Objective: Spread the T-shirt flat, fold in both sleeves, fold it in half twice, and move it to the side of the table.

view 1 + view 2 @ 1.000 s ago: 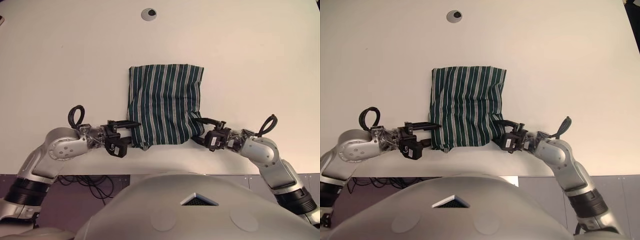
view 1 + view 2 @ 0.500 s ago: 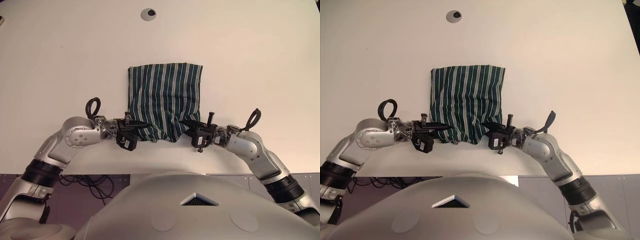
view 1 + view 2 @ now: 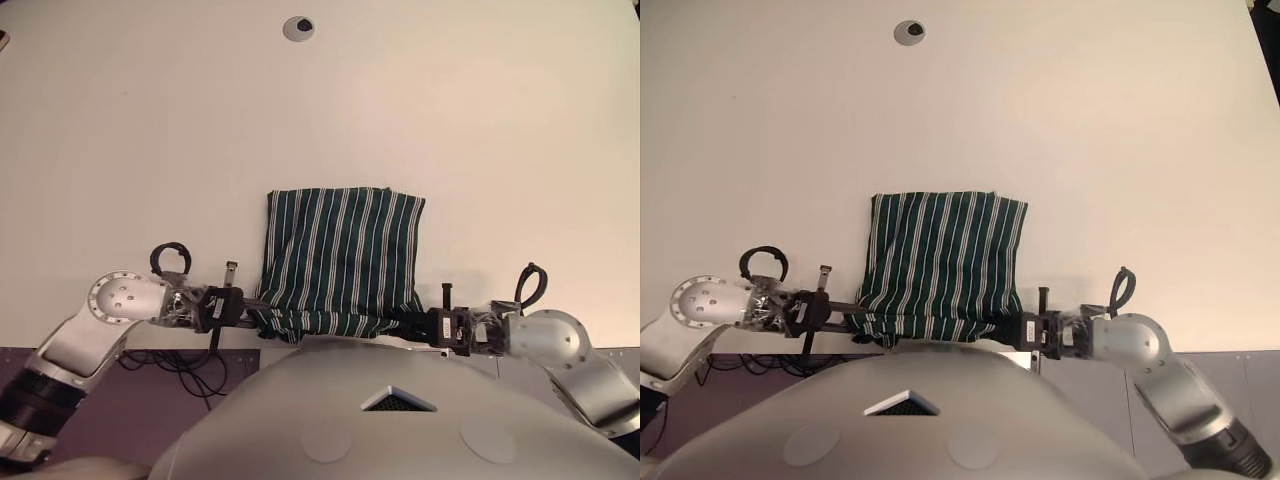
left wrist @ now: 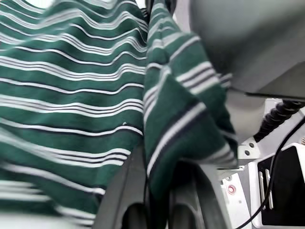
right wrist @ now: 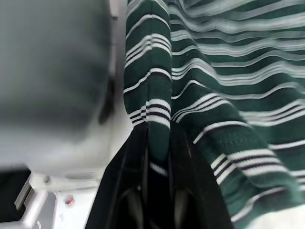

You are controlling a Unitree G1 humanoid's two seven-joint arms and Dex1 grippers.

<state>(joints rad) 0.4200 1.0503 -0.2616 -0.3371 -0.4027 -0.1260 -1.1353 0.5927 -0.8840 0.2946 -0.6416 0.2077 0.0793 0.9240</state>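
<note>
Pinching the near corners of the T-shirt (image 3: 340, 250), lower centre, in my left gripper (image 3: 260, 310) and right gripper (image 3: 397, 322), I seem mid half-fold; next I should carry them to its far edge.

Left pincer (image 4: 159, 202): both fingers (image 4: 125, 191) closed on a bunched fold of the T-shirt (image 4: 71, 95). Cloth is dark green with white stripes. It spreads away from the grip in loose ripples, with one thick fold running straight down between the fingers. A black cable (image 4: 272, 118) lies beside the cloth.

Bright even light, faint soft-edged shadows
</note>
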